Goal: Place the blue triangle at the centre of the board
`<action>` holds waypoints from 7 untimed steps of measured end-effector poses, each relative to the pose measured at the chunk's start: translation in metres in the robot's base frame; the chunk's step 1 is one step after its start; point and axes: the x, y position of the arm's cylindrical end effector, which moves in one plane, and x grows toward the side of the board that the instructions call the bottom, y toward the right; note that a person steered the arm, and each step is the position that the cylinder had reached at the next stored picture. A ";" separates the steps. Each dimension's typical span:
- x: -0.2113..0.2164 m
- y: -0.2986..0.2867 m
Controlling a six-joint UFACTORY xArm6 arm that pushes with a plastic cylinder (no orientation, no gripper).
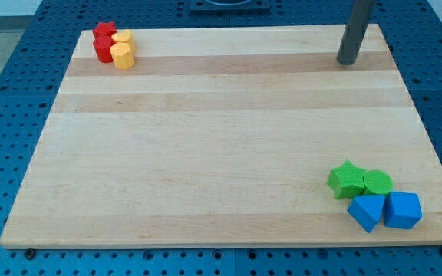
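Observation:
The blue triangle (367,211) lies near the board's bottom right corner, touching a blue cube-like block (402,210) on its right. A green star (347,179) and a green round block (377,183) sit just above them, all in one cluster. My tip (347,62) rests on the board near the view's top right, far above the blue triangle and well apart from every block.
At the board's top left corner a red star (103,33), another red block (102,50) and two yellow blocks (122,54) sit bunched together. The wooden board (221,138) lies on a blue perforated table (6,115).

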 end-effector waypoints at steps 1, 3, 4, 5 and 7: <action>0.000 0.023; 0.050 0.080; 0.128 0.112; 0.224 0.124; 0.323 0.106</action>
